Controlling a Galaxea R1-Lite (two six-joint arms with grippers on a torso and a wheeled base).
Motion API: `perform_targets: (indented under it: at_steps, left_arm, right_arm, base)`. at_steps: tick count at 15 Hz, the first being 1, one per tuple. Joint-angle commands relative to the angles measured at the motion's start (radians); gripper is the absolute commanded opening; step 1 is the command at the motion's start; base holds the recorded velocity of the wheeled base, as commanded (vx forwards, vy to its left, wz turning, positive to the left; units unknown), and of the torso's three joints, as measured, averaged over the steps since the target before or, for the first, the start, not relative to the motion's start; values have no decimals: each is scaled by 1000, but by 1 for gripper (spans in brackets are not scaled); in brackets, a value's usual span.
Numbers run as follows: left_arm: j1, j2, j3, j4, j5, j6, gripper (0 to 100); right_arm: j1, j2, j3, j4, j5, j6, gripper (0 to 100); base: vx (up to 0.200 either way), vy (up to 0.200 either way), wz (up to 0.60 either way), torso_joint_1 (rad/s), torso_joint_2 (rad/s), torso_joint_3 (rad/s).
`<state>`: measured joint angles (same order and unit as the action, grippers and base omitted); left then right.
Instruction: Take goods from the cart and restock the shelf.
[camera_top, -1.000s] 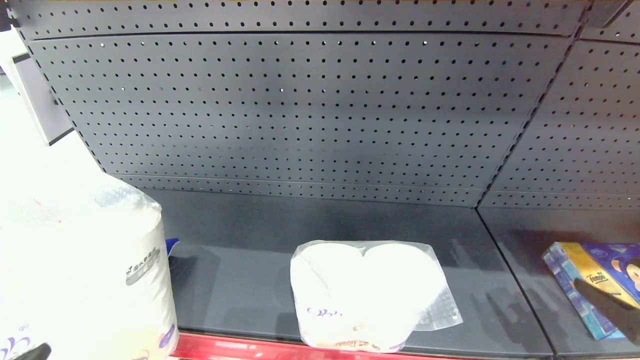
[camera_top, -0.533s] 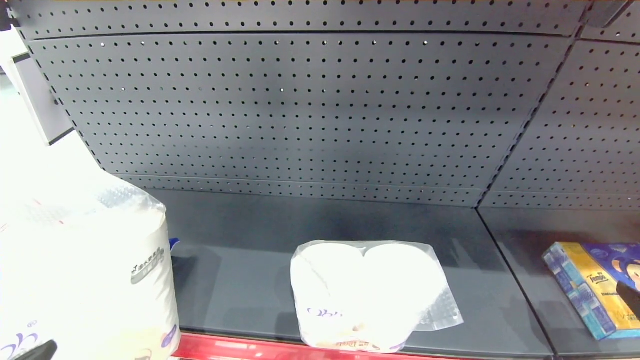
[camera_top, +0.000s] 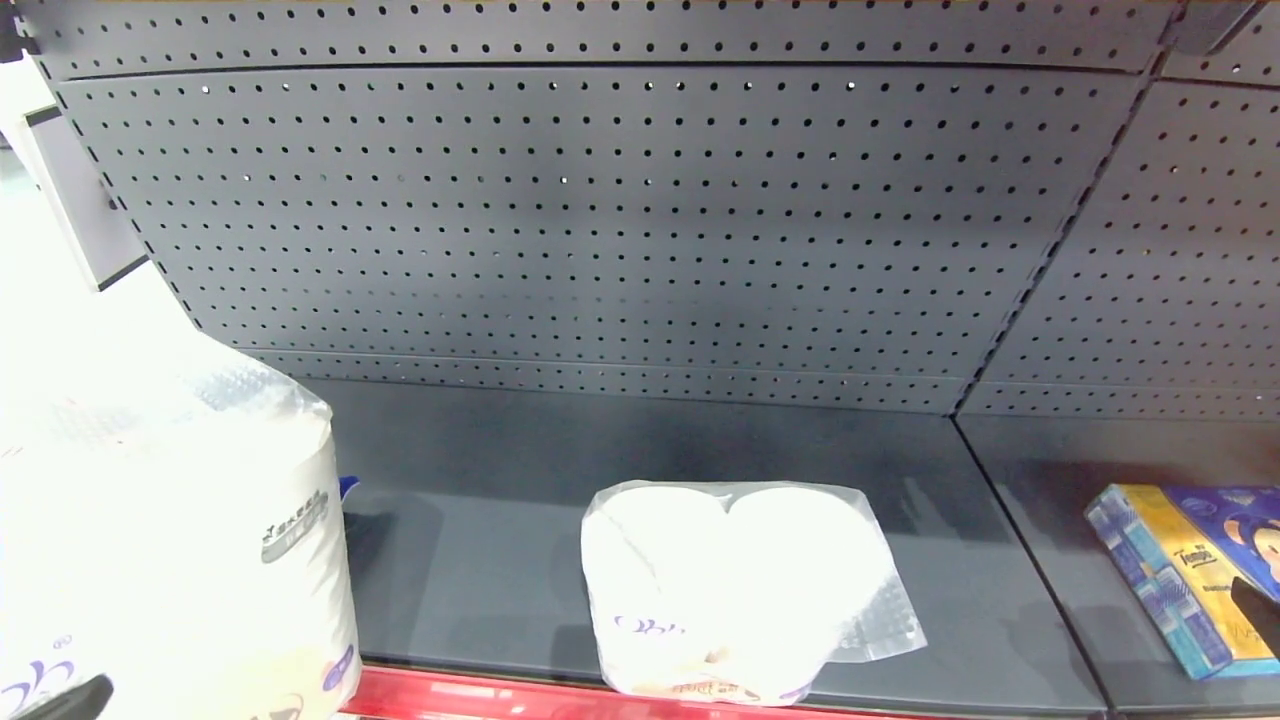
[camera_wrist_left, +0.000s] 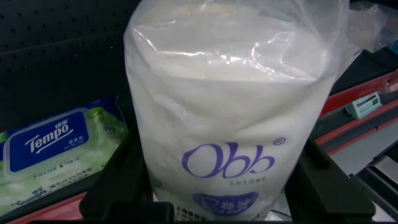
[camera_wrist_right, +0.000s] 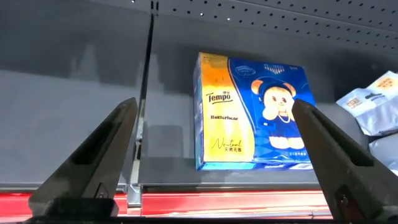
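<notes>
My left gripper (camera_wrist_left: 227, 193) is shut on a large white pack of toilet rolls (camera_wrist_left: 230, 106) wrapped in clear plastic. In the head view this pack (camera_top: 170, 540) hangs at the shelf's left front, with a dark fingertip (camera_top: 70, 698) below it. A second, flatter roll pack (camera_top: 735, 590) lies on the grey shelf board (camera_top: 480, 470) near its red front edge (camera_top: 480, 697). A blue and yellow tissue box (camera_wrist_right: 249, 112) lies flat in the bay to the right (camera_top: 1180, 575). My right gripper (camera_wrist_right: 217, 168) stands open in front of that box, not touching it.
The perforated back panel (camera_top: 600, 220) rises behind the shelf, and an upright (camera_top: 1040, 270) divides the two bays. A green and blue wipes pack (camera_wrist_left: 56, 155) lies on the shelf behind the held pack. Grey packets (camera_wrist_right: 373, 102) lie to the right of the tissue box.
My right gripper has drawn back off the tissue box toward the head view's lower right corner; the box stays put. The held roll pack has barely shifted.
</notes>
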<state>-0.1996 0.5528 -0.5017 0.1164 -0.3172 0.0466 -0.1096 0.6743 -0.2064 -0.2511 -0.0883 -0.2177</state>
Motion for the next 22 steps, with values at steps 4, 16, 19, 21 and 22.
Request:
perform_targets:
  at_steps: [4, 16, 19, 21, 22]
  left_arm:
    - [0, 4, -3, 0, 0, -1, 0]
    - [9, 10, 5, -55, 33, 55, 0]
    - [11, 13, 8, -53, 33, 56, 0]
    - [11, 16, 12, -53, 35, 56, 0]
    - [11, 19, 15, -53, 37, 56, 0]
  right_arm:
    - [4, 5, 5, -1, 4, -2, 100]
    - [10, 7, 19, -2, 5, -20, 100]
    - [10, 8, 22, -2, 5, -32, 100]
    - [11, 8, 30, -2, 7, -46, 100]
    - [11, 8, 32, -2, 7, -48, 100]
  base:
    - [0, 0, -150, 2, 1, 1]
    - [0, 0, 0, 0, 0, 0]
    - [0, 0, 0, 0, 0, 0]
    - [0, 0, 0, 0, 0, 0]
    - [200, 0, 0, -2, 2, 2]
